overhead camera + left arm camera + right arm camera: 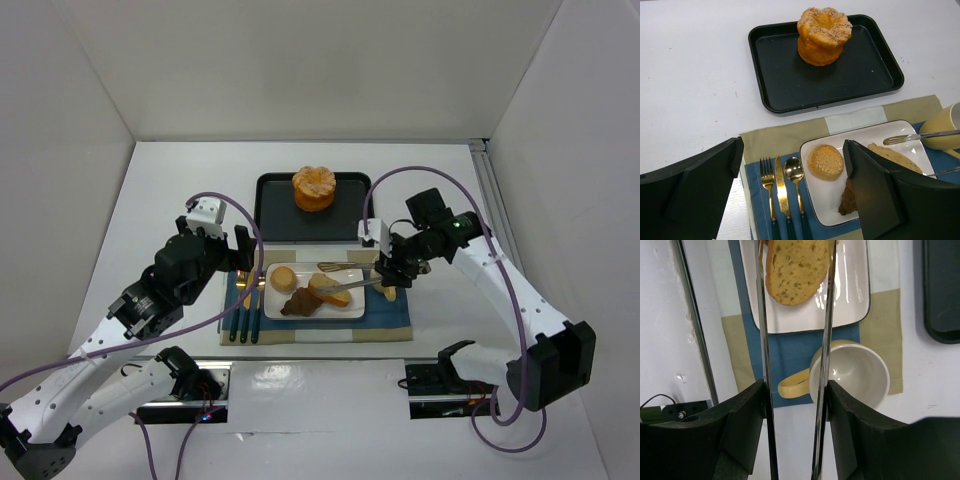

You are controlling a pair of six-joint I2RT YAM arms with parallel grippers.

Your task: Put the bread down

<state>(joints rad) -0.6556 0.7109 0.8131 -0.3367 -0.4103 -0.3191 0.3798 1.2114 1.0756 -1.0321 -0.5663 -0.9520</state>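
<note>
A white plate (pixel 345 308) holds three breads: a round golden bun (pixel 284 277), a dark croissant-shaped pastry (pixel 300 303) and an oblong slice (pixel 330 290). My right gripper (pixel 392 270) holds metal tongs (pixel 350 275), whose two arms pass either side of the slice (pixel 796 270) in the right wrist view; their tips are out of that view. My left gripper (pixel 243 262) is open and empty, hovering by the placemat's back left corner. In the left wrist view the bun (pixel 825 161) lies between my fingers (pixel 880 190), and the pastry (pixel 847 197) is partly hidden.
A black tray (pixel 275 215) behind the plate carries a large round brioche (pixel 314 188). A yellow mug (pixel 390 292) lies by the plate's right end under my right gripper. Gold cutlery (pixel 243 310) lies left of the plate on a blue and tan placemat (pixel 395 320).
</note>
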